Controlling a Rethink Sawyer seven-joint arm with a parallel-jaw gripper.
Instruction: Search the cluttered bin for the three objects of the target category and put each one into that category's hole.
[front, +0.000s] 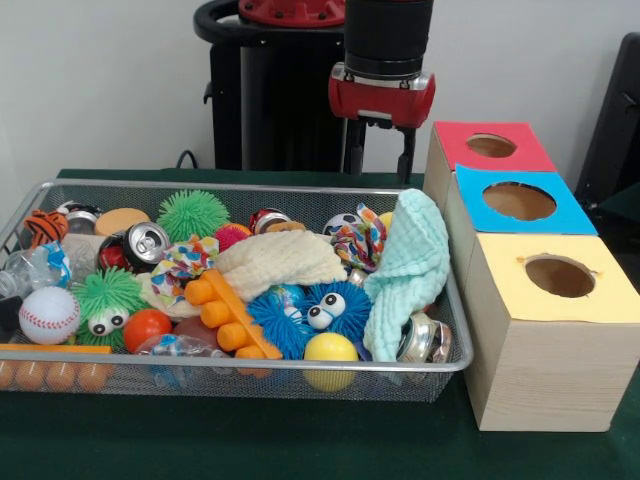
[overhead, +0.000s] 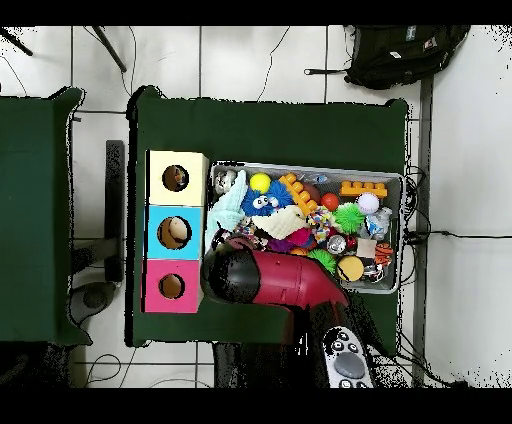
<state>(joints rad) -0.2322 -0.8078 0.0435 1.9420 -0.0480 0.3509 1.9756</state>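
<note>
A wire mesh bin (front: 250, 187) (overhead: 400, 230) is packed with toys, cans and cloths. In it lie a teal cloth (front: 410, 265) (overhead: 228, 208) draped over the right rim, a cream cloth (front: 280, 260), drink cans (front: 140, 245) (front: 425, 340), a baseball (front: 48, 315), a yellow ball (front: 330, 350) (overhead: 260, 182) and a blue furry toy with eyes (front: 320, 310). My gripper (front: 380, 160) hangs open and empty above the bin's far right corner, just over the teal cloth. In the overhead view the arm (overhead: 270, 280) hides it.
Three wooden boxes with round holes stand beside the bin: yellow top (front: 560, 275) (overhead: 178, 178), blue top (front: 520, 200) (overhead: 175, 232), red top (front: 490, 145) (overhead: 172, 287). Something pale shows inside the blue hole. A black backpack (overhead: 400, 55) lies on the floor.
</note>
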